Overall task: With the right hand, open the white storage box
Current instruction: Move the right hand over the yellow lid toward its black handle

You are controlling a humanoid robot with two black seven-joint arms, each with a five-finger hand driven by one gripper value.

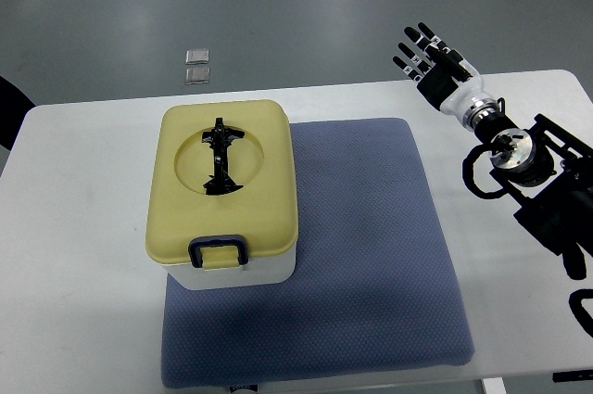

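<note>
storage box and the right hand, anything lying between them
In the top view, only bare blue mat and white table lie between the storage box and the right hand; no objects.

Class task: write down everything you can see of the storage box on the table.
The storage box has a white body, seen only as a strip at its near side, under a pale yellow lid that looks like plastic. A black handle lies folded in the lid's round recess; a dark blue latch sits at the near edge. It is closed, upright, resting on the left part of the blue mat. Nothing else touches it.
</note>
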